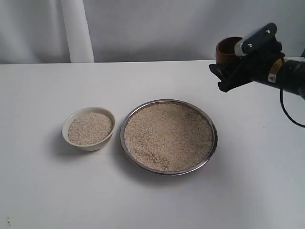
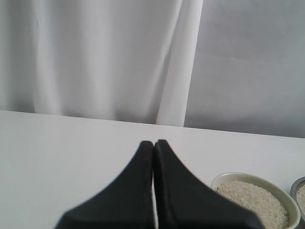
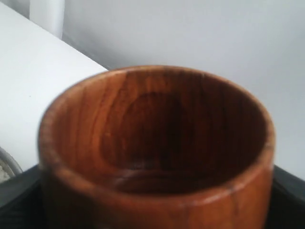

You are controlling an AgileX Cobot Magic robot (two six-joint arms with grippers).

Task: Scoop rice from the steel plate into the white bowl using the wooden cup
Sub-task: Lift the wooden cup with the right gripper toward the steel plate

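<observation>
The steel plate (image 1: 214, 143) lies at the middle of the white table, filled with rice (image 1: 167, 136). To its left stands the white bowl (image 1: 65, 134), holding rice as well. At the back right, above the table, my right gripper (image 1: 232, 62) is shut on the wooden cup (image 1: 228, 47). The right wrist view shows the wooden cup (image 3: 152, 138) upright with an empty, dark interior, a black finger (image 3: 16, 195) on either side. My left gripper (image 2: 153, 143) is shut on nothing, high over the table near the white bowl (image 2: 224, 177); the exterior view does not show it.
A white curtain fold (image 1: 76, 28) and a grey backdrop stand behind the table's far edge. The right arm's cable (image 1: 286, 112) hangs at the right edge. The steel plate's rim (image 2: 299, 185) shows beside the bowl in the left wrist view.
</observation>
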